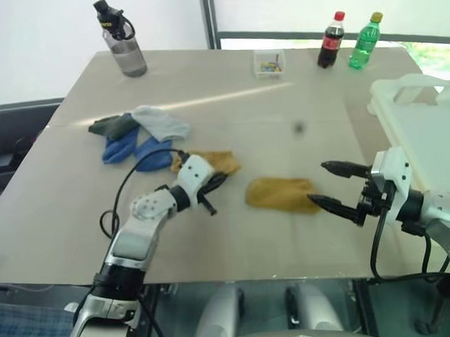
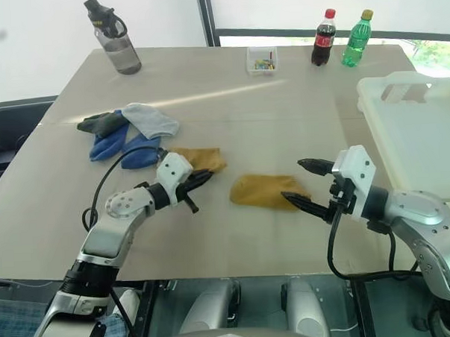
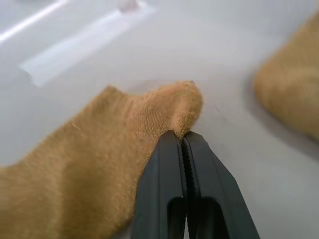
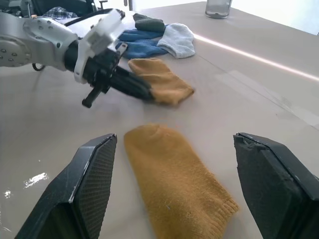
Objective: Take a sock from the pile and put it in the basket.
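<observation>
The left end effector (image 2: pixel 201 178) pinches the sock (image 3: pixel 99 164) by its edge to lift it, while the right end effector (image 2: pixel 304 183) waits wide-spread astride the second yellow sock (image 2: pixel 262 189).

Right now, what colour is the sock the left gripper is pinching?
Mustard yellow. The sock shows best in the left wrist view, pinched by the left gripper.

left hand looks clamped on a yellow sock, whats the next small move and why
Probably lift it a little. The left hand is shut on the edge of the sock, which lies on the table, and the basket sits off to the robot's right, so the sock must clear the surface first.
</observation>
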Action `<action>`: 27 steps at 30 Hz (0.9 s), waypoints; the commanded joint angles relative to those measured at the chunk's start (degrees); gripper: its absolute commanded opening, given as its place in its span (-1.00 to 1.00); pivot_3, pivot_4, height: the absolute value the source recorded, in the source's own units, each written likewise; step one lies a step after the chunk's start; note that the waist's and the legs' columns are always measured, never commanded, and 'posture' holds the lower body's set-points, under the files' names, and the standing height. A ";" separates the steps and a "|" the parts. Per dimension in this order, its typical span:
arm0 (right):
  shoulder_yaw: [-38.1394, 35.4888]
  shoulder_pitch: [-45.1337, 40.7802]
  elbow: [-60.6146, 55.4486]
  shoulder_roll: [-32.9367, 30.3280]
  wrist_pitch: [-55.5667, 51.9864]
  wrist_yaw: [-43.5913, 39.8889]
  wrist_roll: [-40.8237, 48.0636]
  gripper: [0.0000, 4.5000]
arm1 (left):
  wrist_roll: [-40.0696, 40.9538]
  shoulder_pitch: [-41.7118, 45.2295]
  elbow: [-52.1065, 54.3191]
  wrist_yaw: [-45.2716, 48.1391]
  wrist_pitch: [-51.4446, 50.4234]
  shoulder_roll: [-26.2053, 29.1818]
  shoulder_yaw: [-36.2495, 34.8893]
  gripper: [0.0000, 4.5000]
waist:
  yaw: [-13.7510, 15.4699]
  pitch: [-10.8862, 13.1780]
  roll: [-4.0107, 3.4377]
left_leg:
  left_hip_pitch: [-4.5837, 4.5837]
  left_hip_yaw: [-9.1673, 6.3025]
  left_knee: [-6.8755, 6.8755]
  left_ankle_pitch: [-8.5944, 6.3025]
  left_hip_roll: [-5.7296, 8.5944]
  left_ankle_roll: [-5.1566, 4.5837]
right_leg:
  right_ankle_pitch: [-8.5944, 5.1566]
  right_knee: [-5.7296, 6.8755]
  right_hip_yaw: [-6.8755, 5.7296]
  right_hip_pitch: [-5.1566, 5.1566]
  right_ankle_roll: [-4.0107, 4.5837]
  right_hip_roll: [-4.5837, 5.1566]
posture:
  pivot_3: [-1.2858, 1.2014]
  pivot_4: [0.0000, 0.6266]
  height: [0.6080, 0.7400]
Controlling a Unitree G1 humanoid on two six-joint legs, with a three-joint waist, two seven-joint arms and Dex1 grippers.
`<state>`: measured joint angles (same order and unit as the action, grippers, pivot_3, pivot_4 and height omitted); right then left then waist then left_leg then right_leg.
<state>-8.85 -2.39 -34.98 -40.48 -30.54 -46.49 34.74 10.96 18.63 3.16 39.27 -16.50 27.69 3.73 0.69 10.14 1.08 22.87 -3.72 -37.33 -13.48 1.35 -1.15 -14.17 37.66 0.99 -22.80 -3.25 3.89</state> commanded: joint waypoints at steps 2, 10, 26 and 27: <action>-0.10 -0.14 -1.03 -0.18 1.78 -0.35 -0.22 0.71 | 6.36 3.48 9.26 -1.73 -6.26 -2.98 -2.45 -0.97 | 0.08 0.00 0.00 | 0.00 -0.01 0.00 0.00 0.01 0.00 | 0.00 0.00 -0.01 0.00 0.00 0.01 | 0.03 -0.52 1.00; 0.33 -1.10 -0.08 0.24 2.90 0.03 -1.07 0.71 | 12.83 4.16 18.80 -4.77 -22.52 -8.39 3.72 -0.97 | -0.17 0.01 0.01 | -0.02 0.01 0.00 0.00 0.03 0.00 | 0.00 0.02 0.02 0.01 -0.01 -0.05 | 0.03 -0.52 1.00; 0.87 -0.38 -0.89 0.87 3.25 1.29 -1.56 0.71 | 18.39 5.03 19.34 -5.96 -33.30 -15.16 9.02 -0.97 | -0.01 0.01 0.01 | -0.02 0.00 -0.02 0.01 0.01 0.00 | -0.01 0.01 0.09 0.02 0.00 -0.14 | 0.03 -0.52 1.00; 0.92 -0.30 -0.95 0.92 3.25 1.35 -1.57 0.71 | 18.71 5.16 19.35 -6.04 -33.68 -15.49 9.06 -0.97 | -0.02 0.01 0.01 | -0.02 0.01 -0.02 0.01 0.01 0.00 | -0.01 0.01 0.09 0.02 0.00 -0.14 | 0.03 -0.52 1.00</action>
<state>-7.57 -2.76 -33.73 -39.88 -28.43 -45.56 32.74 27.86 22.69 20.85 33.37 -49.70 12.92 13.29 0.67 10.15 1.09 22.85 -3.71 -37.36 -13.47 1.36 -1.14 -14.18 37.67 1.08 -22.79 -3.25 3.74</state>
